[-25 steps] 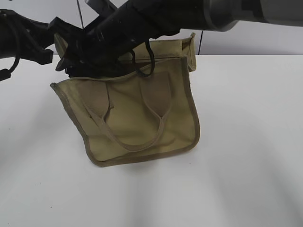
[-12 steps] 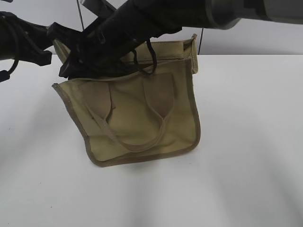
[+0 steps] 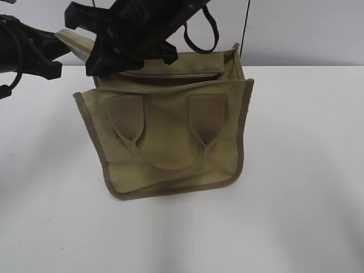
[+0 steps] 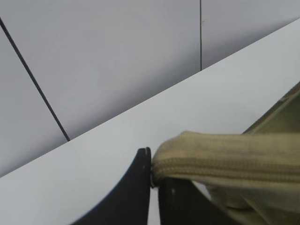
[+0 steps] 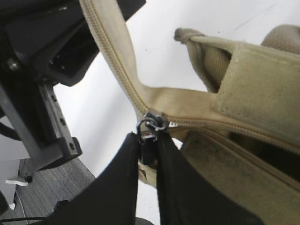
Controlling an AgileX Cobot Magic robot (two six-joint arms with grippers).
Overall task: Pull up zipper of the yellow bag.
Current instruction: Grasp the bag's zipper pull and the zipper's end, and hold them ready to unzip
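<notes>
The yellow bag (image 3: 170, 142) stands upright on the white table, handles toward me. Its zipper (image 3: 170, 74) runs along the top panel. My left gripper (image 4: 151, 171) is shut on the end of the zipper tape (image 4: 225, 157) and holds it raised at the bag's left end (image 3: 73, 41). My right gripper (image 5: 149, 140) reaches across from the right (image 3: 102, 65) and is shut on the small grey metal pull (image 5: 152, 124). The pull sits where the tape (image 5: 112, 61) bends at the bag's left end. The teeth behind the pull look closed.
The white table (image 3: 296, 199) spreads all round the bag. A grey panelled wall (image 3: 307, 28) stands behind it. The left arm's black body (image 3: 28, 51) is at the far left. Grey floor (image 5: 42, 192) shows below the table edge in the right wrist view.
The bag has swung from leaning left to standing square. The right arm has risen and its gripper moved slightly right; the bag's left end tape is lifted higher.
</notes>
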